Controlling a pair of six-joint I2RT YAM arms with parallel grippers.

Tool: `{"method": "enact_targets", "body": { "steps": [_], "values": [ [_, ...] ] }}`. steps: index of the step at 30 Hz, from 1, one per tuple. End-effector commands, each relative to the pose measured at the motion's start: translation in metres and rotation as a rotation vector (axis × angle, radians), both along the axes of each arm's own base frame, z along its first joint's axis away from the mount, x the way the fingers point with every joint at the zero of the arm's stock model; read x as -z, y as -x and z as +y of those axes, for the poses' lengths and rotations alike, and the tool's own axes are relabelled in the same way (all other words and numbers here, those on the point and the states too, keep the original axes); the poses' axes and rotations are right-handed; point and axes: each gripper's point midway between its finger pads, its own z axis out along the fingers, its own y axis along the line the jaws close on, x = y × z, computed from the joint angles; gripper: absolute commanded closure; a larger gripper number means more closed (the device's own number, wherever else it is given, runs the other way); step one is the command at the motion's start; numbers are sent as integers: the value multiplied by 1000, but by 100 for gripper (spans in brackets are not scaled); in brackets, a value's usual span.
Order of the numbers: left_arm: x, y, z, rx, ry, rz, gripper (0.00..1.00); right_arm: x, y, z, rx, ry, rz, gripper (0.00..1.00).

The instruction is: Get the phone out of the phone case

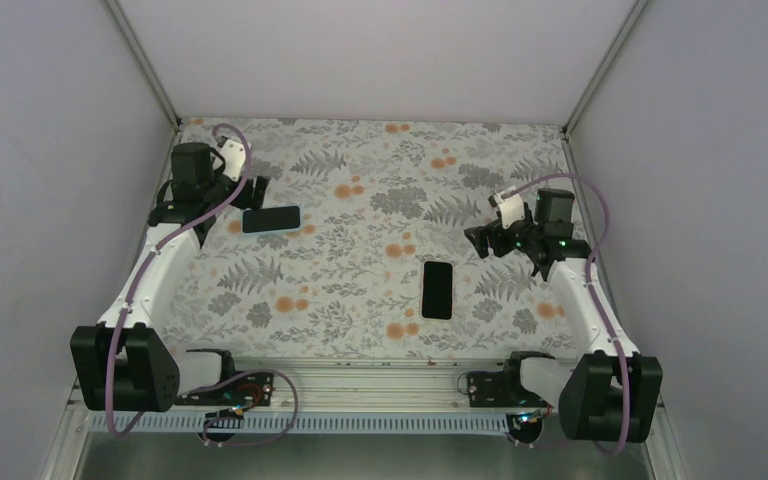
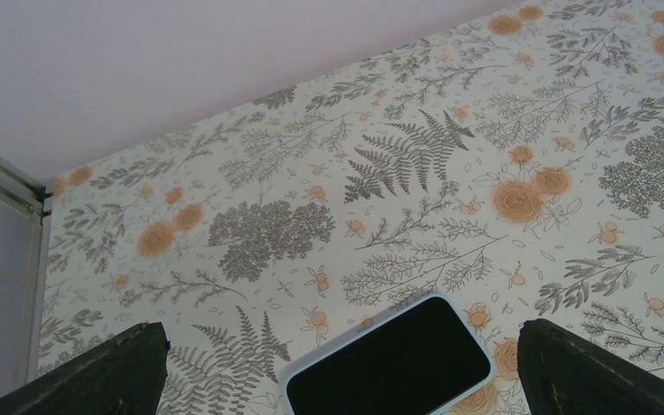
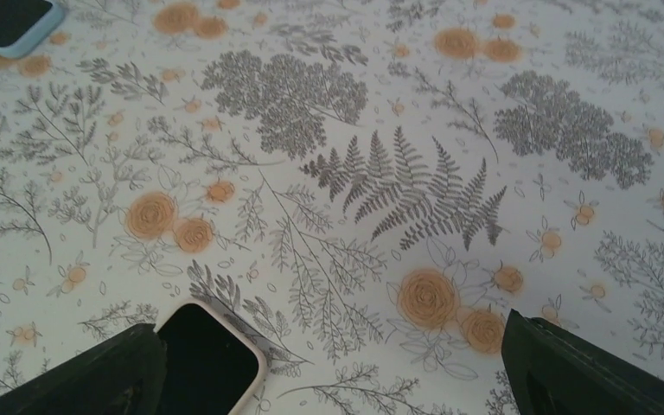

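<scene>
A dark-screened phone [image 1: 271, 219] in a light blue phone case [image 2: 361, 339] lies flat at the back left of the table. My left gripper [image 1: 245, 192] hovers just behind it, open, and its dark fingers [image 2: 130, 363] stand wide to either side of the phone [image 2: 393, 367]. A second phone [image 1: 438, 289] in a cream case [image 3: 260, 367] lies right of centre. My right gripper [image 1: 492, 243] is open, up and to the right of it; that phone [image 3: 203, 363] shows beside the left finger. Neither gripper touches anything.
The floral table cover [image 1: 360, 200] is bounded by grey walls at the back and both sides. The blue-cased phone [image 3: 4, 22] also shows at the top left of the right wrist view. A metal rail [image 1: 360, 375] runs along the near edge between the arm bases.
</scene>
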Motion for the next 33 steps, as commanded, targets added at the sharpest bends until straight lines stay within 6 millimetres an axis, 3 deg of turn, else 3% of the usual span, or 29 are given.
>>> {"method": "enact_targets", "body": {
  "steps": [1, 11, 12, 13, 14, 15, 18, 21, 28, 33],
  "values": [
    [-21, -2, 4, -24, -13, -43, 0, -1, -4, -10, 19, 58, 0, 0],
    [-34, 0, 3, -13, -16, -77, 0, 9, 8, -19, -6, 162, 10, 2],
    [-34, 0, 3, -13, -18, -78, 0, 16, 13, -18, -56, 214, 25, 13],
    [-34, 0, 3, -9, -22, -78, 0, 24, 18, -20, -88, 263, 51, 42],
    [-34, 0, 3, -5, -25, -77, 0, 33, 22, -24, -108, 307, 87, 82],
    [-33, 0, 2, 1, -29, -77, 0, 43, 25, -29, -120, 348, 131, 95],
    [-34, -3, 6, -23, -39, -82, 0, 69, 39, -33, -183, 409, 255, 97],
    [-34, -4, 6, -22, -37, -77, 0, 86, 50, -25, -244, 420, 324, 97],
    [-24, 0, -5, 40, -7, -51, 0, 121, 51, 10, -312, 456, 403, 97],
    [-21, 0, -2, 20, -15, -45, 0, 147, 48, 21, -302, 493, 476, 97]
  ]
}}
